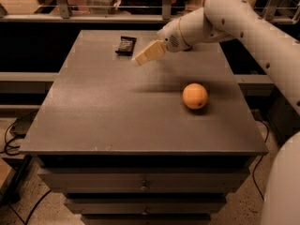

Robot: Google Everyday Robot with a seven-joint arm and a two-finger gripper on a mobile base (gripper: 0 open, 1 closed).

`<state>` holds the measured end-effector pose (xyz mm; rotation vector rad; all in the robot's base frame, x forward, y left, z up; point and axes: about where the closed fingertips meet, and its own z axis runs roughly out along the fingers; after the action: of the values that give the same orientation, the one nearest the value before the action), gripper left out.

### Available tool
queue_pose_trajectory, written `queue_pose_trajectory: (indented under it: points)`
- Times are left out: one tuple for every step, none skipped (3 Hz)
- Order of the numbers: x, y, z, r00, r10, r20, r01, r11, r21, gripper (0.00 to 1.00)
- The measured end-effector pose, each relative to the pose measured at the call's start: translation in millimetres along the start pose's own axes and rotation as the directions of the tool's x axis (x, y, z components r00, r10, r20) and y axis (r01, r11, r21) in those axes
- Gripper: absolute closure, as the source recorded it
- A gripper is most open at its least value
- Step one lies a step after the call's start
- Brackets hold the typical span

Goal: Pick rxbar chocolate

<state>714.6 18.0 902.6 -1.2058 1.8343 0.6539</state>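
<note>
— Black wrapper near the far edge, left of centre: the rxbar chocolate (pixel 126 45)?
— Yes; likely light, flat, slick, so pinch its long sides. The end effector (pixel 149 53) hovers just right of it; apart or together, I cannot tell. Grey tabletop (pixel 117 116), orange fruit (pixel 195 96) toward the right edge.

White, smooth, tubular arm (pixel 243 18) at one o'clock, rounded at the joints, dotted with small dark screw holes along the shell. Narrows to a bulbous wrist (pixel 187 29) bearing a dark perforated patch. Ends in a pale tan, wedge-shaped gripper (pixel 149 53) at twelve o'clock. Bulky white housing (pixel 283 186) at five o'clock.
</note>
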Motion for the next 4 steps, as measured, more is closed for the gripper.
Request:
queue_pose_trajectory:
  points:
    - [-9,-9,16,0.996,-0.003,0.091,-0.001,0.9992,0.039,0.0]
    - [-14,-18,35,0.988,-0.017,0.151,0.005,0.9969,0.079,0.0]
    - [-16,-27,54,0.989,-0.037,0.146,0.022,0.9942,0.105,0.0]
    - [-12,-35,73,0.992,-0.048,0.113,0.035,0.9925,0.117,0.0]
